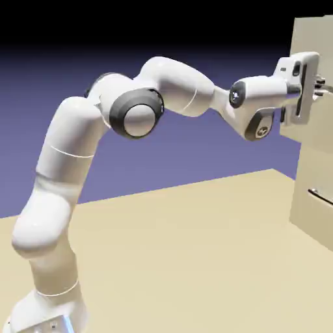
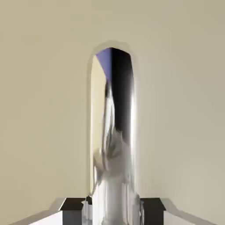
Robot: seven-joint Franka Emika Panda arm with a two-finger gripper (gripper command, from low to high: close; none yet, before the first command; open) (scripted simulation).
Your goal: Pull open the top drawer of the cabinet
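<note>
Against the beige top drawer [image 2: 44, 110], claw [image 2: 112, 210] clamped around its shiny bar handle [image 2: 114, 132]; tan tabletop [image 1: 195, 247] below.

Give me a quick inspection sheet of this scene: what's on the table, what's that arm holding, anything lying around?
Surface: tan table, bare where it shows.
Job's things: beige cabinet at the exterior view's right; top drawer fills the hand view; its shiny metal handle runs up the middle of that view.
Lower panel: a second bar handle shows below, untouched.
Clutter: nothing seen.
End effector: the end effector is at the top drawer's handle, one dark fingertip on each side of the bar; whether they press it cannot be told.
Cables: nothing seen.
Surroundings: plain blue-violet backdrop, dark toward the top.
</note>
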